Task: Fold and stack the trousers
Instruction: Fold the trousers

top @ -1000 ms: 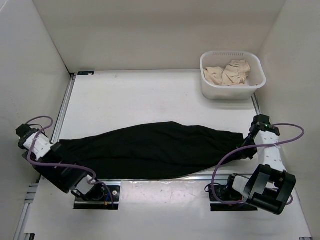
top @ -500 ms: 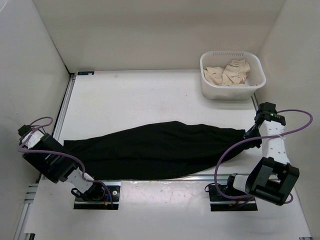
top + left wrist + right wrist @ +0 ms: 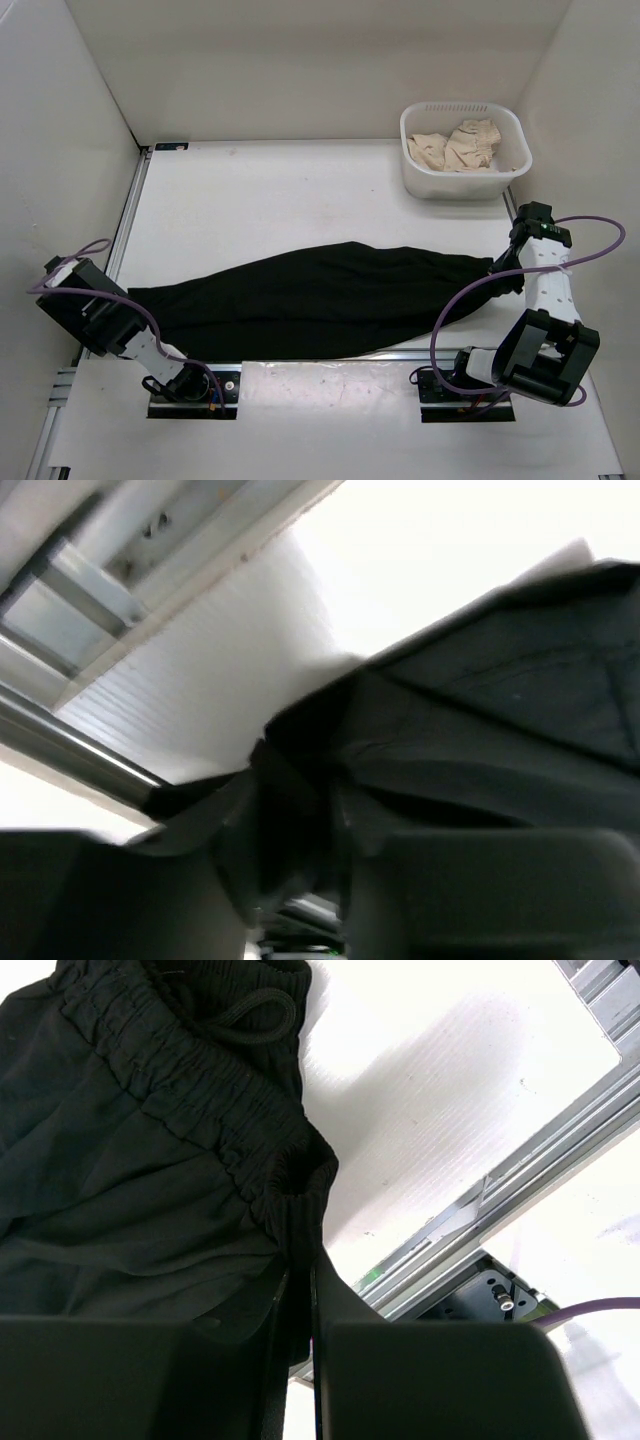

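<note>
Black trousers (image 3: 320, 300) lie stretched lengthwise across the near part of the table, waistband on the right and leg ends on the left. My left gripper (image 3: 128, 300) is at the leg end; in the left wrist view my left gripper (image 3: 300, 810) is still closing, with dark trouser fabric (image 3: 500, 680) bunched between the fingers. My right gripper (image 3: 497, 268) is at the waist end; in the right wrist view my right gripper (image 3: 298, 1270) is shut on the gathered elastic waistband (image 3: 180, 1070), close to the drawstring (image 3: 250, 1010).
A white basket (image 3: 415, 170) holding beige clothing (image 3: 460, 145) stands at the far right corner. Aluminium rails run along the table's front edge (image 3: 330, 358) and left edge (image 3: 125, 220). White walls enclose the table on three sides.
The left gripper is closing on the leg end, and its fingers have moved slightly away from the left wall. The right gripper carried the waistband slightly farther from the front edge.
</note>
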{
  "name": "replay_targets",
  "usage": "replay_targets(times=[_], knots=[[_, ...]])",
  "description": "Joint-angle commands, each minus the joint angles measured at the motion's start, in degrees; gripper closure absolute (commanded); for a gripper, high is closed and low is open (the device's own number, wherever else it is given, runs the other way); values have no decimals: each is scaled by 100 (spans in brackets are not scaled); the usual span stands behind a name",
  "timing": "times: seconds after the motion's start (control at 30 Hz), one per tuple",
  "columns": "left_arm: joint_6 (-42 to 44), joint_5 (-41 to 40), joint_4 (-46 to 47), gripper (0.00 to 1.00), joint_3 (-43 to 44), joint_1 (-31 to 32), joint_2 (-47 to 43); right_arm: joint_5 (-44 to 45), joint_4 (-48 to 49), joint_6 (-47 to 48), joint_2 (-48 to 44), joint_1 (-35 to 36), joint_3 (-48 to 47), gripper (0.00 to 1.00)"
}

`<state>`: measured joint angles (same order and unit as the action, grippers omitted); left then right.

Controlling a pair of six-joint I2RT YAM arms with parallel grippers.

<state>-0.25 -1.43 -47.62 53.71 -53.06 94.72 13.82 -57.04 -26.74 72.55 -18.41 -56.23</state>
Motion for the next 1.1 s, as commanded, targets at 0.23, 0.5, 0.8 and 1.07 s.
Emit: replay_targets(times=[0.23,0.5,0.8,1.07], knots=[[25,55,-327,86,1105,67,-980,-81,-88,64,4,-39,-265,100],[25,-461,-459,29,1178,525,-1211,-249,-88,64,4,-39,-319,100],[25,-674,-283,25,1439,472,-262,-301,-36,64,-101,-39,-257,100],[25,-1025,-231,23,1661,472,205,-301,-36,64,-206,-39,-134,100]])
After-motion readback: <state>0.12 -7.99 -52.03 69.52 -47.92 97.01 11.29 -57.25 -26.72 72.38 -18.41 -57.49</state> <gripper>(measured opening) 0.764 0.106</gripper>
